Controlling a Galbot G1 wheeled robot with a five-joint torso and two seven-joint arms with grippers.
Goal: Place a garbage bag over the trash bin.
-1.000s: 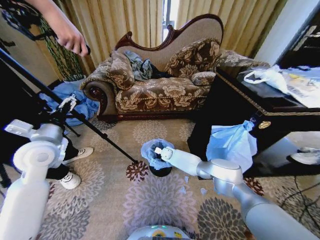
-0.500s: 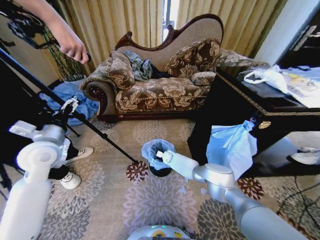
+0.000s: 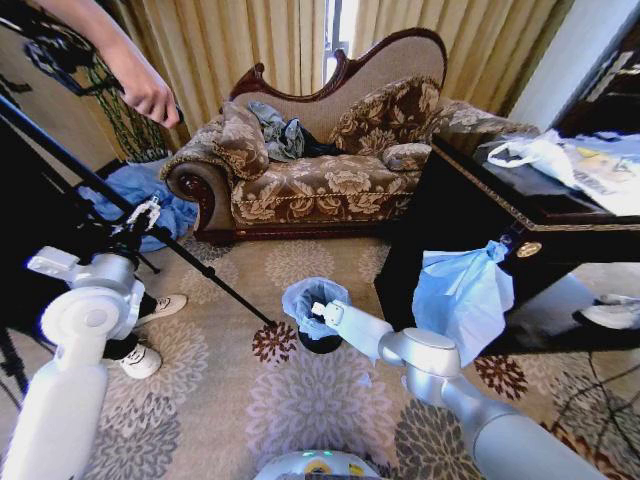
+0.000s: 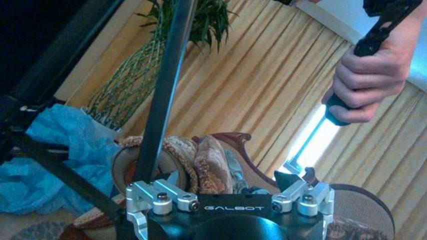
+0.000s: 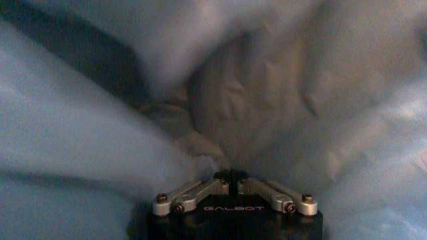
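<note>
Right gripper (image 3: pixel 312 318) marked GALBOT, inside garbage bag (image 3: pixel 305 296), over trash bin (image 3: pixel 322 343)

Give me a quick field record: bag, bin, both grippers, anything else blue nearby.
bag: light-blue bag bunched over the bin's top, on the carpet in front of the sofa
bin: black bin, only its lower part showing below the bag
right gripper: at the bag's mouth, shut on the plastic in the right wrist view
left gripper: raised at the robot's left, near a tripod leg, open, holding nothing
other blue plastic: larger bunch hanging against the dark cabinet
</note>
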